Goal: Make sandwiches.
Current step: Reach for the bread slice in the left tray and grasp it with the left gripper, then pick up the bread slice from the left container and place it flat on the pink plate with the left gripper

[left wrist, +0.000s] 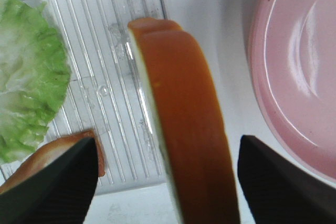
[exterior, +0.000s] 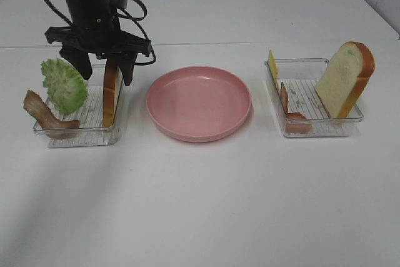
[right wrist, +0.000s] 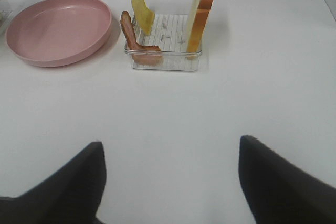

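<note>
The pink plate (exterior: 199,103) is smooth, glossy plastic; the clear tray (exterior: 81,136) at its nine o'clock and the other tray (exterior: 319,130) at three o'clock are ribbed transparent plastic. The bread crust (left wrist: 189,145) looks smooth, the lettuce (left wrist: 26,77) crinkled, the left pincer (left wrist: 167,182) matt black.

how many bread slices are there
2. One bread slice stands on edge in the left tray, beside the lettuce. The other bread slice stands tilted at the right end of the right tray. Nothing suggests a hidden one.
</note>
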Tool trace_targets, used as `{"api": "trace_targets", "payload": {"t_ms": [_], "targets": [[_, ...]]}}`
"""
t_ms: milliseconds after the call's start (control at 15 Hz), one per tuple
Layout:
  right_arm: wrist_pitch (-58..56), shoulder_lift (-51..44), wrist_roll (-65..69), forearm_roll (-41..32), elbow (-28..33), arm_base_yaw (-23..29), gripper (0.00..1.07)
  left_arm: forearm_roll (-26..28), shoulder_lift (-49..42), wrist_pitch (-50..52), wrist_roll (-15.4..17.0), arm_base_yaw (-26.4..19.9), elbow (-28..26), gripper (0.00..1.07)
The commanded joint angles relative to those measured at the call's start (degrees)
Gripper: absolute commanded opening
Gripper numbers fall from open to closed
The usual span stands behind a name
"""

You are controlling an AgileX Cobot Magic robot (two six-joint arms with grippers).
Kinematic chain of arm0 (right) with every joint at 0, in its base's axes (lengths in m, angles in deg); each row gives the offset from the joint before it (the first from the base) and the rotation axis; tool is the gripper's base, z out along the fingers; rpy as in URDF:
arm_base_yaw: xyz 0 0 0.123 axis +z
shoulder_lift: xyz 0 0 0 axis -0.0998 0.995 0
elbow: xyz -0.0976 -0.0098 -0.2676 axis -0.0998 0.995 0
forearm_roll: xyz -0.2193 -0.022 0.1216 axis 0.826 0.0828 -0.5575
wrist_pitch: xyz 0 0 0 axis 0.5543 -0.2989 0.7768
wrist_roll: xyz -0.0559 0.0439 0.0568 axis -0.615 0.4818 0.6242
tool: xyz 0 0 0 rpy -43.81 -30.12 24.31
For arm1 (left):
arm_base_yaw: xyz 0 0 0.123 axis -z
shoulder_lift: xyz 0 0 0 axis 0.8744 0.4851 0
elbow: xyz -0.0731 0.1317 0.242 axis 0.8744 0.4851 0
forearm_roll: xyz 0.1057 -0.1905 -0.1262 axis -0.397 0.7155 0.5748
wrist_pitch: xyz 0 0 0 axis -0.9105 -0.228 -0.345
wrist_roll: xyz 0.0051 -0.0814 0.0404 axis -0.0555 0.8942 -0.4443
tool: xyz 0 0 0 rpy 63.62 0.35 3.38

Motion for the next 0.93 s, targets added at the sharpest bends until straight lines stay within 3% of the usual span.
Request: {"api": "trace_targets", "payload": {"t_ms": [67,267,533,933], "targets": [[0.4,-0.9,-0.6,-0.3,0.2,-0.3,0.69,-0.3,0.3,1.9,1.1,0.3,-0.2,0.6],[0.4,-0.9,-0.6,-0.3,0.2,-0.3,0.69,-0.3,0.3,3.4,1.0,0.3,-0.2,0.3],[0.4,-0.9,-0.6,-0.3,0.2,-0.3,0.69,-0.3,0.3,3.6,1.0,0.3,-0.2,0.0],[0.4,-0.9,-0.6,-0.3,0.2,-0.3,0.69,-0.3,-3.6,-1.1,0.6,0.3,-0.2,0.0]]}}
